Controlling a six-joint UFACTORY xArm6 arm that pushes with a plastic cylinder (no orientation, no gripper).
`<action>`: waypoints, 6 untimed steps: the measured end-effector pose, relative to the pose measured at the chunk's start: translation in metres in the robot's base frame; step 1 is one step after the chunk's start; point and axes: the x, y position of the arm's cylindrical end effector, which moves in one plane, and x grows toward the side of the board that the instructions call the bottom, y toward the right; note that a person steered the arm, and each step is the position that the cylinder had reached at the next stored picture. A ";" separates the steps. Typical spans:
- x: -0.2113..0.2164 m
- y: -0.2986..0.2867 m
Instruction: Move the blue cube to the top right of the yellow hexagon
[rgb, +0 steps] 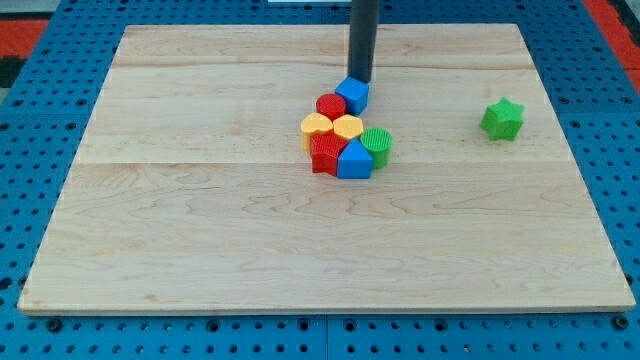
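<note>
1. Camera view, rod: the arm ends in a plain dark rod with no jaws, so nothing spreads or pinches. The tip (359, 80) rests at the upper edge of the blue cube (352, 95), apparently touching it.
2. Camera view, task block: the blue cube sits at the top right of the cluster, just beside the red cylinder (331, 106) and just above the yellow hexagon (348, 127).
3. Camera view, neighbours: a yellow heart-like block (317, 126), a red block (325, 155), a second blue block (354, 160) and a green cylinder (377, 146) are packed together. The green star (502, 118) lies well apart at the view's right.
4. Risk: a push toward the view's bottom likely drives the cube into the hexagon and scatters the cluster.
5. Risk: an off-centre contact may rotate the cube aside.
</note>
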 end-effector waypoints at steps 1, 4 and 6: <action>-0.015 -0.014; 0.021 -0.010; 0.032 0.015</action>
